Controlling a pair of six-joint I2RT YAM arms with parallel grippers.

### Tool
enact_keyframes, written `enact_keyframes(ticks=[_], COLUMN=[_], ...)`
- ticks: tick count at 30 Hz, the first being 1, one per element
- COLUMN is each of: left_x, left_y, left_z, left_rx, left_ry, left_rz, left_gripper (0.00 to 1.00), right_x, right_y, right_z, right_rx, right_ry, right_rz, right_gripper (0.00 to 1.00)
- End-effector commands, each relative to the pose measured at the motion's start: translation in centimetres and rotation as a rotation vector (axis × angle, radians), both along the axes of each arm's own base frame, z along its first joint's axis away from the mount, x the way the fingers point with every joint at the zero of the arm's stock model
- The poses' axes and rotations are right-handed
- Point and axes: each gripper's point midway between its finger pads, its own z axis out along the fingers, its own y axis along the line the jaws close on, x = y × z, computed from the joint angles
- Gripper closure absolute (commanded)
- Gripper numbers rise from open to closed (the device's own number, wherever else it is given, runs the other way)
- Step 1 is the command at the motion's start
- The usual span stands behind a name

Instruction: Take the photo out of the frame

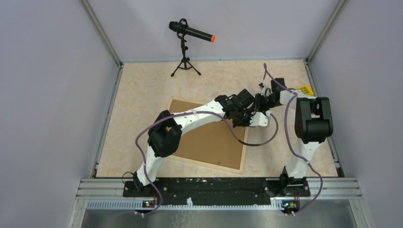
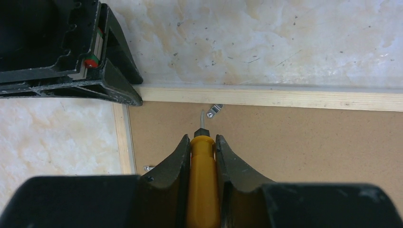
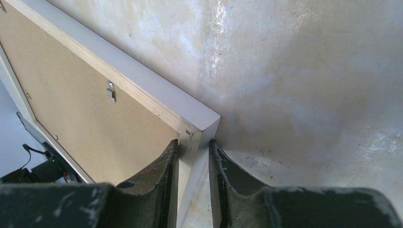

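3 grey walls [image 1: 47,95], beige tabletop [image 1: 142,90] | L gripper [image 2: 203,140] clamps screwdriver [image 2: 203,180] | R gripper [image 3: 194,143] clamps frame [image 3: 152,90] corner

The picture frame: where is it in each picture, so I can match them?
Top view: the frame lies back up mid-table, partly under the left arm.
Left wrist view: its brown back fills the lower right, beyond the screwdriver.
Right wrist view: it runs along the left, its corner pinched by the right gripper.
Shared landmark: the pale wood edge around the brown board.
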Motion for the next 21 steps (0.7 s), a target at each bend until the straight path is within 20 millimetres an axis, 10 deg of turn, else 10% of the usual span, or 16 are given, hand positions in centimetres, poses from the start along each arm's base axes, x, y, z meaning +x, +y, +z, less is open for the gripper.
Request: enact_keyframes(ticks=[1, 21], left_x=[-0.3, -3.5], left_y=[-1.4, 1.6], left_z=[0.7, -2.2], left_rx=[-0.054, 0.157], left_ry=[0.014, -0.007], left_rz=[-0.043, -0.285], left_gripper=[1.00, 1.00], right_x=[1.0, 1.0], right_y=[-0.9, -1.2], right_z=[-3.1, -3.5], right_rx=[-0.111, -0.126], right_ry=[-0.020, -0.013], right_rz=[0.010, 0.006], right_gripper=[0.86, 0.86])
